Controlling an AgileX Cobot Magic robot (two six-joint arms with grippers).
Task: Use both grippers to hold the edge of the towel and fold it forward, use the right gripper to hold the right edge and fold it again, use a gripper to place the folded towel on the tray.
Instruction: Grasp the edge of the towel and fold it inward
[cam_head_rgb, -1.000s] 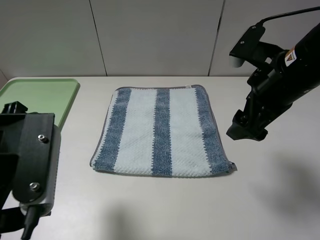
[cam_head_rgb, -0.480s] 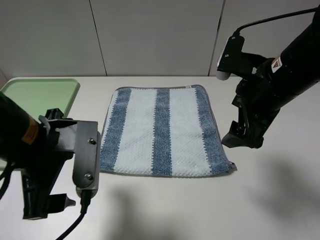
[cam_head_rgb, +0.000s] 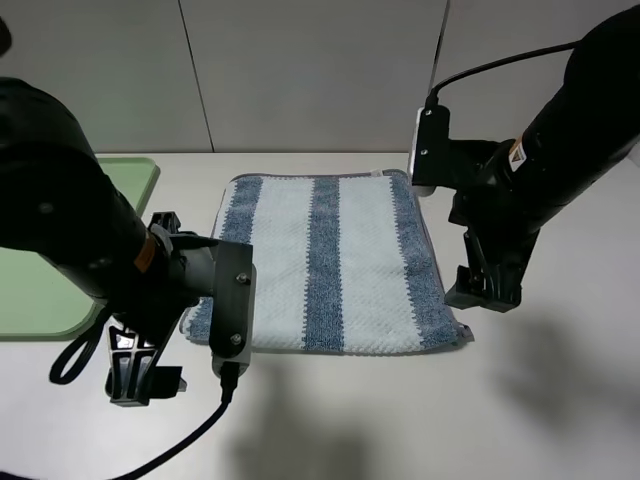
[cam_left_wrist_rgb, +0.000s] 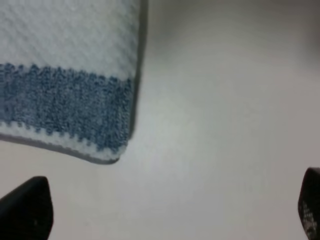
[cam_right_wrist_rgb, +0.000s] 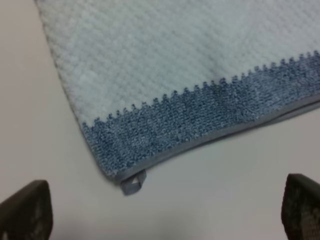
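- Both claws are hanging wide open and empty: left gripper (cam_head_rgb: 140, 382) off the near-left corner of the towel (cam_head_rgb: 320, 262), right gripper (cam_head_rgb: 482, 290) beside its near-right corner.
- Towel is lying flat and unfolded; tray (cam_head_rgb: 30, 300) at far left.
- First fold is not yet starting. Next move is likely lowering onto the near edge, though height is hard to judge.

Pale table (cam_head_rgb: 400, 420) before a grey panelled wall (cam_head_rgb: 310, 70).
Behind: flat matte grey panels (cam_head_rgb: 320, 110), cut by a thin dark seam (cam_head_rgb: 195, 75) on the left and a second seam (cam_head_rgb: 444, 30) on the right, both leaning a little. Below: smooth off-white table, ending at the wall in one straight back edge. Soft, even light; blurred grey shadows (cam_head_rgb: 290, 430) on the near part of the table and on its right side. Same table, a little out of focus, in both wrist views.
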